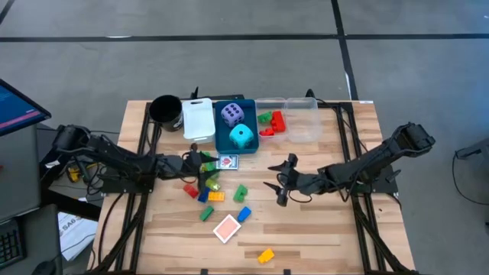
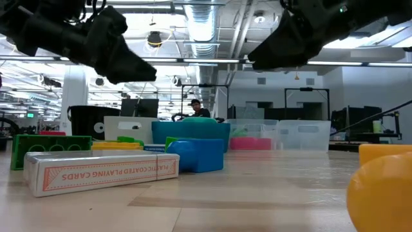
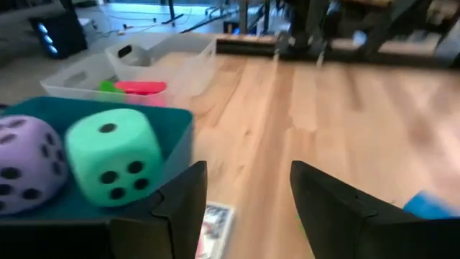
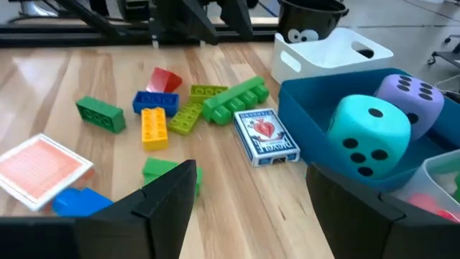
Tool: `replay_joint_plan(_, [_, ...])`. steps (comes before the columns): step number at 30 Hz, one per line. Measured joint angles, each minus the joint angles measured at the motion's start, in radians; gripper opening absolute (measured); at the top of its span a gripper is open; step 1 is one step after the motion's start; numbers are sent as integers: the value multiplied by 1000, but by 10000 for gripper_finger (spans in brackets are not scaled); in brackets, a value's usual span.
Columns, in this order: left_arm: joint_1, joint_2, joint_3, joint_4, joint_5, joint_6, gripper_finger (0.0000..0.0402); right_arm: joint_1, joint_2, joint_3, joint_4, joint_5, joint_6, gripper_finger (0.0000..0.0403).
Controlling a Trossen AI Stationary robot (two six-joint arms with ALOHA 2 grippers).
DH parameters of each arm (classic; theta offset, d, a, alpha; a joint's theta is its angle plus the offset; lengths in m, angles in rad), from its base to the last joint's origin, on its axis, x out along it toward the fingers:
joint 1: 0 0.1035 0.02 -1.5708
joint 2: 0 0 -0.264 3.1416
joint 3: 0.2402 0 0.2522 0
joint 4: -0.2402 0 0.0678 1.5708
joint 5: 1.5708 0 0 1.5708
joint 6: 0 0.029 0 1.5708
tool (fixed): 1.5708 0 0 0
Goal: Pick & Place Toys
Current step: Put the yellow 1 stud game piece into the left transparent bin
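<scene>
Left end effector [image 1: 205,166] released, jaws apart, empty, just beside the blue bin [image 1: 220,137] holding the purple die [image 1: 231,114] and cyan die [image 1: 241,137]. Right end effector [image 1: 281,183] released, empty, mid-surface. Loose plastic bricks [image 1: 216,196] lie clustered on the surface, card box [image 1: 228,162] beside the bin. Judgement: bricks are light, rigid and slick; pinch across the flat long sides. Card box is thin; take by its edges.
</scene>
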Motion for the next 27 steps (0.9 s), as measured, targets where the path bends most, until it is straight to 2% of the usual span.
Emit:
replay_joint_plan(3, [16,-15,0,-72,-1,96,204,-10,0,0,-7,0,0,260])
replay_joint_plan(7, [30,-38,0,-163,10,118,214,-24,0,0,-7,0,0,260])
replay_joint_plan(12, [22,-43,0,-253,31,53,225,-43,0,0,12,-2,1,260])
replay_joint_plan(16, [21,-43,0,-248,88,-29,227,-54,0,0,11,-12,24,260])
replay_joint_plan(18, [21,-43,0,-217,113,-67,226,-54,0,0,2,-85,7,260])
replay_joint_plan(24, [21,-43,0,-138,155,-74,223,-49,0,0,1,-441,-58,260])
replay_joint_plan(27, [21,-43,0,-105,155,-74,223,-42,0,0,19,-542,-58,260])
